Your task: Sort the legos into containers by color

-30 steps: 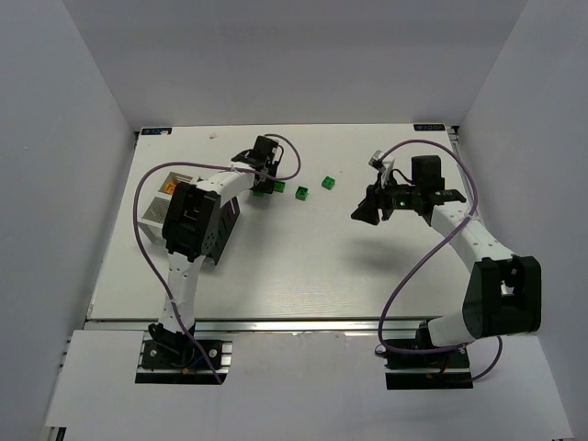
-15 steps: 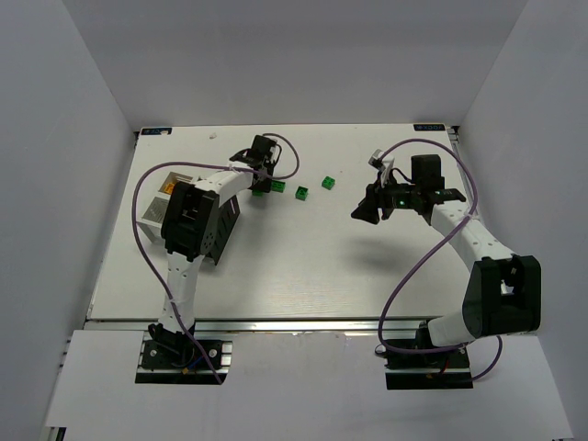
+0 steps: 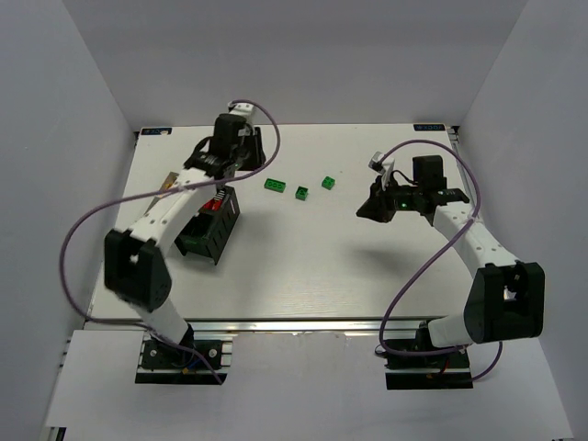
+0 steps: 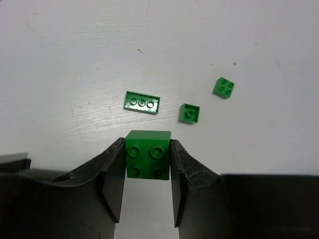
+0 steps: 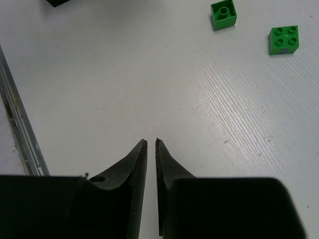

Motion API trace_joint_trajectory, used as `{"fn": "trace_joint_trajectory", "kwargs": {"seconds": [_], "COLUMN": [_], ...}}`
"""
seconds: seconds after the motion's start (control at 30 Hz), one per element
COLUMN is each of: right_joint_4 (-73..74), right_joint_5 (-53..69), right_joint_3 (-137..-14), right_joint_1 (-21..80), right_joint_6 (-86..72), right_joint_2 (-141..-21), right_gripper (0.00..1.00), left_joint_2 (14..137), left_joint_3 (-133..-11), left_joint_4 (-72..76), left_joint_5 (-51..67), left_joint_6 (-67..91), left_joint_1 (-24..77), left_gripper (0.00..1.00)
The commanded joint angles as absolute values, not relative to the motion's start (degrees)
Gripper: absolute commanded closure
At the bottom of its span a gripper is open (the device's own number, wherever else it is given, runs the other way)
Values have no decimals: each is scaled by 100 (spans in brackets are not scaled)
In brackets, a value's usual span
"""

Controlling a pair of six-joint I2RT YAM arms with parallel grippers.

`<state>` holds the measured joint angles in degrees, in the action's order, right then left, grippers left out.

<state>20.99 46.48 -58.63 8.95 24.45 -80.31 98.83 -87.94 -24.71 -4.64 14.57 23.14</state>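
Observation:
My left gripper [image 3: 246, 156] is raised over the table's back left and is shut on a green 2x2 lego [image 4: 147, 154]. On the table beyond it lie a flat green lego [image 4: 142, 102], a small green lego [image 4: 189, 113] and a green 2x2 lego [image 4: 224, 87]; the same legos show in the top view [image 3: 275, 186], [image 3: 301, 193], [image 3: 328, 182]. The black slotted container [image 3: 207, 241] stands under my left arm, with red legos [image 3: 213, 204] inside. The white containers are mostly hidden by that arm. My right gripper [image 3: 372, 209] is shut and empty above bare table [image 5: 151, 142].
The right wrist view shows two green legos ahead, one [image 5: 223, 15] left of the other [image 5: 284, 39]. A metal rail [image 5: 20, 129] runs along the left of that view. White walls enclose the table on three sides.
My left arm has lifted and swung back left from the green legos, carrying one green brick off the table. The black container is now uncovered. My right gripper has barely moved.

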Motion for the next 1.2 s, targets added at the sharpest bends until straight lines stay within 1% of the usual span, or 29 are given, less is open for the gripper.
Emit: {"fn": "trace_joint_trajectory", "kwargs": {"seconds": [0.0,0.03,0.1,0.17,0.27,0.4,0.63,1.0,1.1,1.17], "right_joint_4": [2373,2390,2399,2399,2434,2531,2646,2637,2628,2619], "right_joint_5": [4632,4632,4632,4623,4588,4500,4386,4316,4289,4254], "right_joint_3": [-6152,-6152,-6144,-6144,-6152,-6179,-6284,-6407,-6460,-6521], "right_joint_1": [853,861,861,861,914,993,1107,1222,1265,1309], "right_joint_6": [2698,2698,2681,2654,2646,2750,2883,2909,2918,2918], "right_joint_2": [-7814,-7787,-7770,-7761,-7752,-7769,-7892,-8059,-8138,-8182], "right_gripper": [83,83,83,83,83,80,78,71,69,68], "left_joint_2": [8932,8521,8141,7615,7077,6751,6688,6750,6741,6733], "left_joint_3": [-8061,-7894,-7421,-7121,-6540,-6118,-5836,-5801,-5783,-5757], "left_joint_4": [-2583,-2636,-2750,-2926,-3093,-3331,-3375,-3551,-3603,-3604], "left_joint_5": [-456,-579,-729,-1115,-1537,-1556,-1696,-2030,-2118,-2153], "left_joint_6": [2002,2065,2188,2294,2329,2303,2066,2048,2048,2039], "left_joint_1": [2303,2303,2303,2303,2215,1820,1363,1275,1266,1257], "left_gripper": [100,100,100,100,100,100,100,100,97,93]}}
